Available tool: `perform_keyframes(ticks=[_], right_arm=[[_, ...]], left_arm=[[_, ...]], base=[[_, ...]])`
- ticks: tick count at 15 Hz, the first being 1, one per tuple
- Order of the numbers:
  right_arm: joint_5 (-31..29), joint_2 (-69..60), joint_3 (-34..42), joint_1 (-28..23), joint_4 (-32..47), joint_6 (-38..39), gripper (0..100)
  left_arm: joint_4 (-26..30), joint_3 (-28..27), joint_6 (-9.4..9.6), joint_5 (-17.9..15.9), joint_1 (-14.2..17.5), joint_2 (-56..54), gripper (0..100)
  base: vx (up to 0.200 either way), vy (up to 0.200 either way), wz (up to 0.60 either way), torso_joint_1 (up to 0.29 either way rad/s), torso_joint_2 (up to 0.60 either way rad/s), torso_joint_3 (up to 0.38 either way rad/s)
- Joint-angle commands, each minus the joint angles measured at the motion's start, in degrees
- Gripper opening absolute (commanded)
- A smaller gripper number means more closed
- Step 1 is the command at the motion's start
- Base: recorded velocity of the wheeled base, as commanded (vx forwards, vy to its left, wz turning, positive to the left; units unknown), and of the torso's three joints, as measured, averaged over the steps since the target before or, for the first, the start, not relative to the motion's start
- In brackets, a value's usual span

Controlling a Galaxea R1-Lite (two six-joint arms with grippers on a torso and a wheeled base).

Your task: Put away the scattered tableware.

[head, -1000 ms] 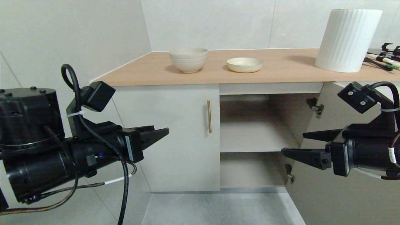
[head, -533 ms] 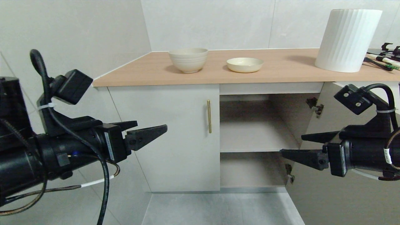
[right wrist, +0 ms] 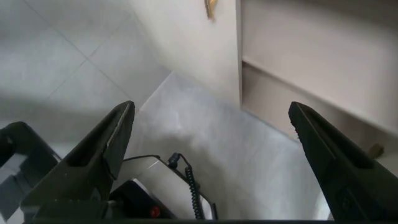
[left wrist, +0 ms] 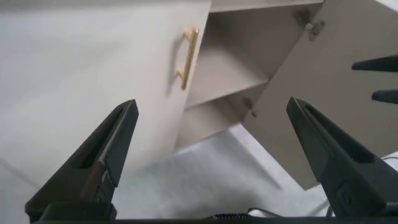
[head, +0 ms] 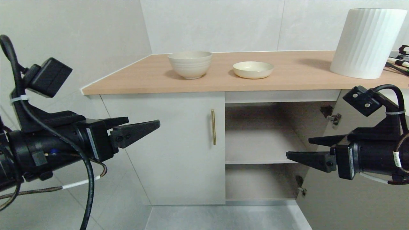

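Cream bowl (head: 190,65) and dish (head: 253,69) sit untouched; left gripper (head: 143,120) and right gripper (head: 298,147) spread wide.

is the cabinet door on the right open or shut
Open. The right door is swung outward on its hinges, exposing the shelf inside; the left door, with the brass handle, is shut.

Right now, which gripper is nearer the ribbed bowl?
Left. The left gripper sits below the bowl, to its left, facing the closed door; the right gripper is farther off, by the open cupboard.
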Motion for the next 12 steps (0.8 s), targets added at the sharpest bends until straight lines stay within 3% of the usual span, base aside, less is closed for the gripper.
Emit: perform_keyframes(ticks=[1, 6, 12], right_arm=[[0.06, -0.08, 0.13, 0.02, -0.10, -0.03, 100], [0.06, 0.36, 5.22, -0.07, -10.47, -0.29, 100], [0.14, -0.17, 7.16, 0.02, -14.95, -0.38, 100]], left_arm=[[-0.03, -0.04, -0.01, -0.02, 0.20, 0.11, 100], [-0.21, -0.13, -0.10, -0.19, 0.47, 0.11, 100], [-0.21, -0.21, -0.18, -0.19, 0.47, 0.11, 100]], base=[[0.200, 0.000, 0.00, 0.002, 0.00, 0.002], [0.200, 0.000, 0.00, 0.004, 0.00, 0.001], [0.000, 0.000, 0.00, 0.000, 0.00, 0.000]])
